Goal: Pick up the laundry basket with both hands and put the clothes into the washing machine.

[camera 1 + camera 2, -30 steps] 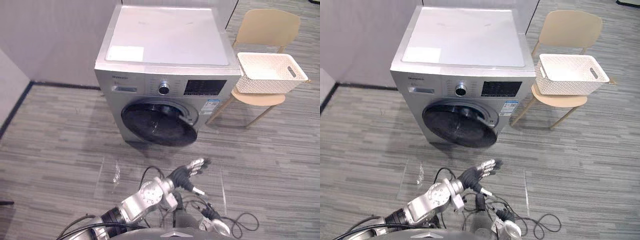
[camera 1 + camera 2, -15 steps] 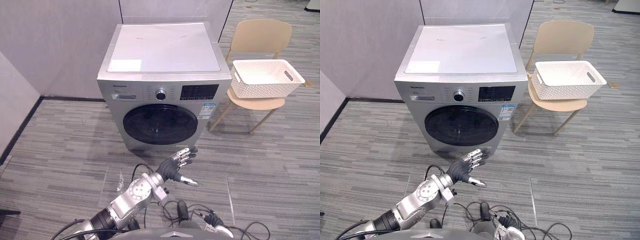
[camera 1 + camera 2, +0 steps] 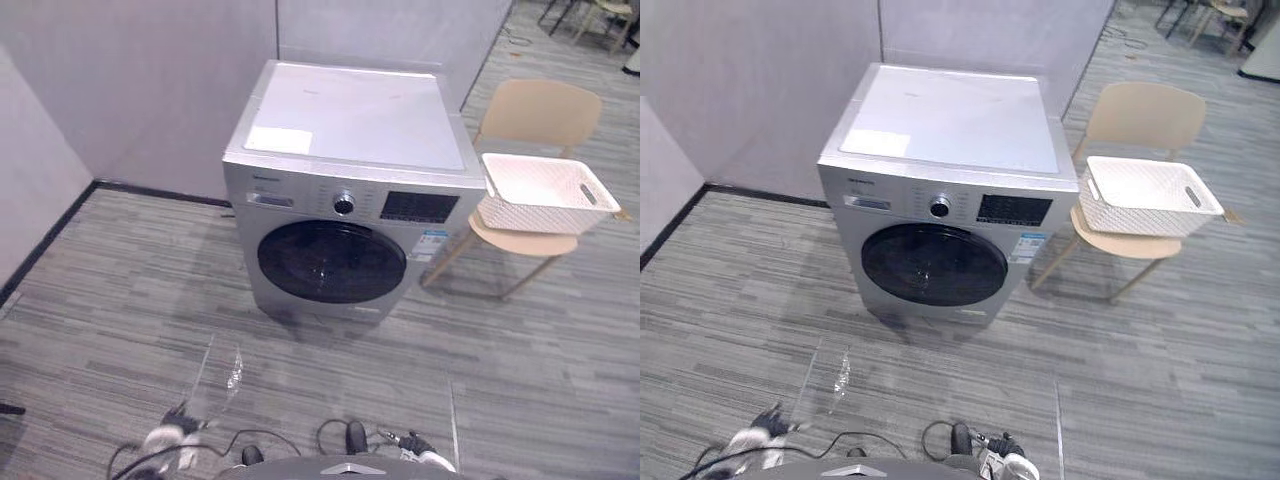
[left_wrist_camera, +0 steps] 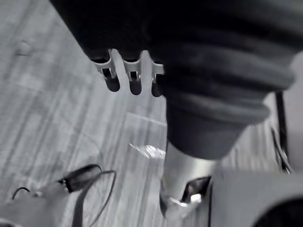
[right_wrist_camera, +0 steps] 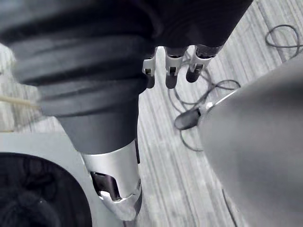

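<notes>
Bright, even overhead light in the head views. Pale sheen on top of the washing machine [image 3: 350,110]; faint reflections in its dark door glass [image 3: 332,262]. Soft shadow on the floor [image 3: 120,300] below the machine front, fainter under the chair [image 3: 540,110]. Small glint off clear plastic film [image 3: 222,372]. Dimmer at the wrists: left robot hand [image 4: 213,61] and right robot hand [image 5: 85,61] dark, with narrow highlights along the ribbed covers.

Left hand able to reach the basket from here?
Probably not. The left hand hangs low near the floor; the basket sits on the chair right of the washer, well across the floor.
</notes>
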You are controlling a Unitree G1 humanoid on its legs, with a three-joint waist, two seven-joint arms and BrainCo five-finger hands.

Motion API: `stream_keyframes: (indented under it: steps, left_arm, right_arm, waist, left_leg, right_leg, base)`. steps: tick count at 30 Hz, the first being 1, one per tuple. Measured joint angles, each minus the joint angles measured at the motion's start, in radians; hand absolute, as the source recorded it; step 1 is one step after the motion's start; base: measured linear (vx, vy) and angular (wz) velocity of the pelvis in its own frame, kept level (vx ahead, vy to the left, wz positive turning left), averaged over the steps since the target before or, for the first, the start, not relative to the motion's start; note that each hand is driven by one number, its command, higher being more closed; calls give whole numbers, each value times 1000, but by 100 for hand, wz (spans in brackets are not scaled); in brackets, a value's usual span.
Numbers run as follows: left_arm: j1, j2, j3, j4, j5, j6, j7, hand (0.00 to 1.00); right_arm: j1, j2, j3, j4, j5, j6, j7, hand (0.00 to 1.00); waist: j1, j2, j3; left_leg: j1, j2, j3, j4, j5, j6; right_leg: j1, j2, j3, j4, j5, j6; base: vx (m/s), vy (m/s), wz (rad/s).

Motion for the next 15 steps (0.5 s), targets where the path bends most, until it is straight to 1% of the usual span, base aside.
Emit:
stream_keyframes:
  steps: [1, 2, 3, 4, 5, 6, 7, 8, 9, 10, 11, 12, 13, 14, 15]
  left_arm:
    - [16, -3, 2, 0, -9, 0, 4, 0]
    - [33, -10, 2, 0, -19, 0, 4, 0]
    - [51, -36, 1, -1, -27, 0, -3, 0]
    - [59, -53, 1, -2, -30, 0, -9, 0]
    - [60, -67, 2, -4, -35, 0, -13, 0]
    - [67, -74, 13, -14, -36, 0, -14, 0]
    - [72, -79, 22, -44, -34, -3, -14, 0]
    - [73, -88, 25, -59, -33, -2, -13, 0]
    - [72, -87, 33, -65, -33, -2, -13, 0]
    - [71, -89, 49, -69, -24, -2, -13, 0]
    - [67, -90, 61, -75, -14, -2, -13, 0]
    - [66, -88, 61, -84, -9, -2, -13, 0]
    - [65, -90, 60, -88, 5, -2, -12, 0]
    - [65, -92, 60, -88, 5, -2, -11, 0]
    - [65, -96, 60, -90, 5, -2, -11, 0]
  right_arm:
    - [-1, -1, -9, 0, -9, 1, 1, 0]
    - [-4, -1, -27, 0, -29, 2, 3, 0]
    - [-8, -2, -59, 0, -38, 13, 6, 0]
    - [-4, -6, -84, -1, -38, 17, 6, 0]
    - [6, -12, -104, -2, -39, 17, 7, 0]
    - [16, -11, -118, -13, -42, 18, 7, 0]
    - [33, -4, -127, -30, -31, 16, 8, 0]
    - [36, 1, -117, -58, -34, 15, 9, 0]
    - [31, 3, -114, -61, -34, 13, 10, 0]
    - [22, 24, -107, -70, -32, 12, 10, 0]
    - [22, 43, -101, -95, -29, 9, 8, 0]
    - [21, 50, -97, -105, -27, 6, 6, 0]
    - [24, 53, -101, -113, -20, 8, 2, 0]
    - [26, 53, -107, -113, -14, 8, 1, 0]
    - [27, 54, -116, -115, -14, 8, 0, 0]
  waist:
    - [6, 0, 0]
    - [13, -1, 1]
    - [14, -14, 15]
    - [15, -13, 17]
    - [11, 1, 24]
    - [12, 1, 40]
    - [9, 11, 46]
    - [9, 18, 58]
    - [13, 13, 59]
    - [14, 4, 60]
    - [11, -4, 63]
    - [5, -7, 65]
    - [3, -9, 67]
    - [4, -7, 68]
    - [7, -3, 70]
  left_leg:
    - [4, -6, -10, 1, -4, 3]
    - [5, -16, -28, 12, -16, 13]
    - [1, -46, -72, 58, -49, 37]
    - [-5, -67, -101, 90, -72, 51]
    - [-4, -66, -132, 120, -91, 60]
    - [-5, -71, -176, 173, -123, 78]
    - [-12, -72, -230, 237, -156, 94]
    - [-19, -77, -281, 279, -180, 111]
    - [-18, -79, -297, 294, -189, 115]
    - [-17, -80, -340, 310, -201, 120]
    - [-20, -80, -389, 315, -204, 120]
    - [-21, -82, -419, 313, -204, 119]
    - [3, -94, -462, 299, -211, 110]
    - [13, -97, -470, 294, -216, 104]
    - [32, -101, -487, 292, -226, 100]
  right_leg:
    - [1, -10, -16, 18, -17, 7]
    - [0, -28, -34, 63, -50, 17]
    - [-2, -83, -78, 167, -115, 20]
    - [5, -121, -106, 233, -137, 9]
    - [2, -132, -104, 318, -110, -1]
    - [-35, -154, -82, 478, -92, -34]
    - [-112, -149, 7, 690, -17, -131]
    - [-206, -118, 106, 869, 77, -180]
    - [-246, -92, 154, 944, 73, -168]
    - [-301, -33, 206, 1026, 2, -98]
    - [-334, 20, 216, 1020, -57, -68]
    - [-351, 47, 216, 975, -85, -50]
    - [-350, 66, 218, 831, -116, -3]
    - [-340, 70, 220, 760, -121, 4]
    - [-321, 78, 233, 645, -123, 7]
  base:
    - [32, 48, 43]
    - [88, 128, 81]
    - [99, 138, 105]
    - [97, 157, 114]
    - [45, 116, 112]
    - [52, 181, 138]
    - [83, 219, 160]
    - [98, 206, 129]
    - [136, 152, 109]
    - [163, 105, 102]
    - [214, 91, 120]
    - [323, 65, 134]
    - [330, 35, 106]
    - [325, 17, 90]
    - [225, -5, 48]
